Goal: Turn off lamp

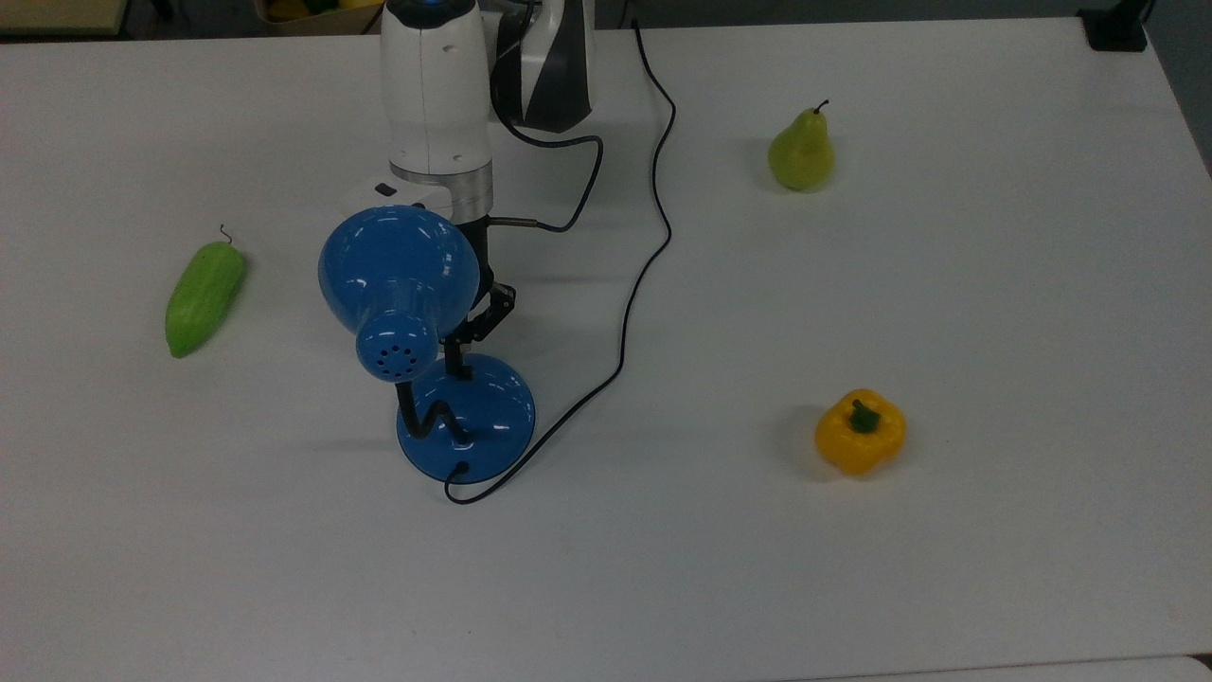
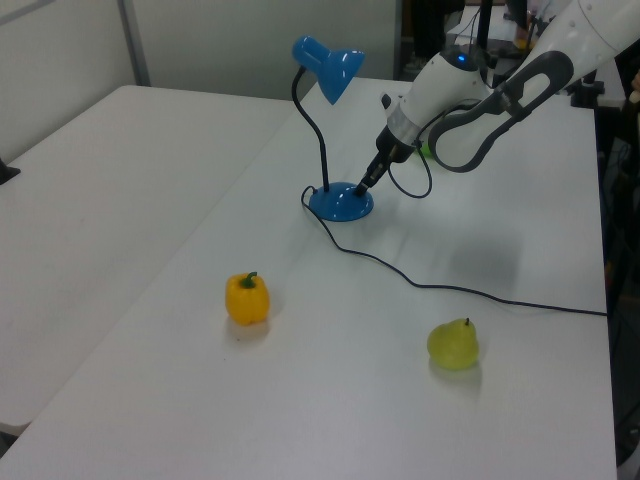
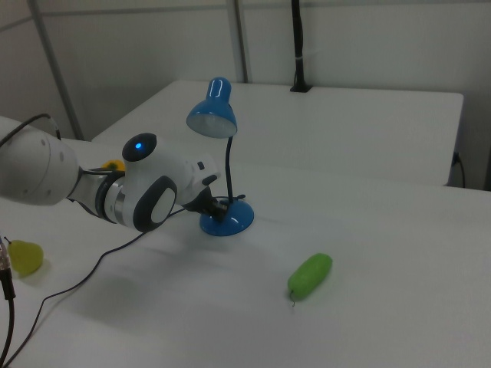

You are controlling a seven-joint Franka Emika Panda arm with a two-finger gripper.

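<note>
The blue lamp stands mid-table, its bell shade point(image 1: 398, 270) above the domed base point(image 1: 488, 417) in the top view. No glow falls on the table around it. The base point(image 2: 340, 203) and the shade point(image 2: 330, 65) show in the left view, and the base point(image 3: 230, 221) in the right view too. My gripper point(image 1: 458, 360) is shut, and its black tip rests on the far side of the base, where the small switch sits. The gripper point(image 2: 362, 185) reaches down from the left view's right. In the right view the gripper point(image 3: 217, 208) touches the base's left edge.
The lamp's black cord point(image 1: 653, 237) loops from the base toward the table's far edge. A green pear point(image 1: 801, 152) stands at the top view's upper right, a yellow bell pepper point(image 1: 860, 431) at its lower right, and a long green vegetable point(image 1: 204, 298) at its left.
</note>
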